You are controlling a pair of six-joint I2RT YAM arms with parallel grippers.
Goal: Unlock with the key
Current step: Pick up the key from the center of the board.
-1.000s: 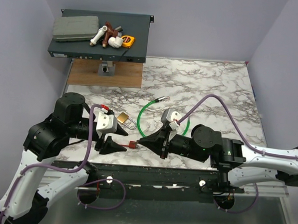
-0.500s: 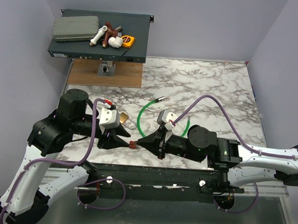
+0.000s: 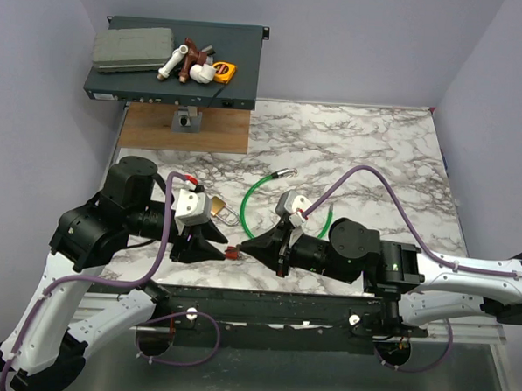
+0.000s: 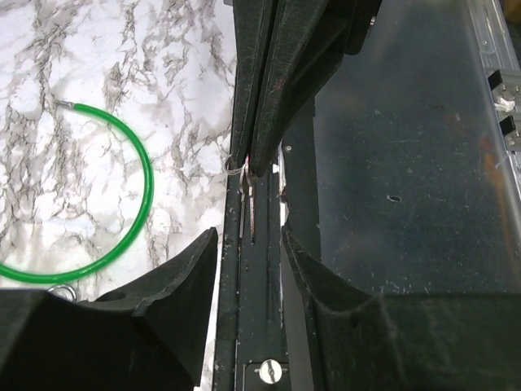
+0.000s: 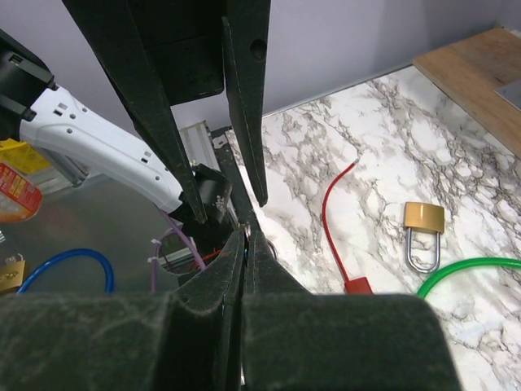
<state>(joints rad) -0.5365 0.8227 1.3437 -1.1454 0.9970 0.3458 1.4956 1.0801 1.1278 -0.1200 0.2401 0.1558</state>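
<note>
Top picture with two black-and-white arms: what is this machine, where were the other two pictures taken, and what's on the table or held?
It is a robot: two jointed arms bolted at the near edge of a marble table, each ending in a two-finger gripper. A fixed camera above and behind them took the top picture. The other two come from cameras on the wrists, each showing its own fingers at the bottom. On the table lie a brass padlock, a green cable loop and a red zip tie. The right gripper is shut on something tiny and silvery, apparently the key. The left gripper is open, facing it.
</note>
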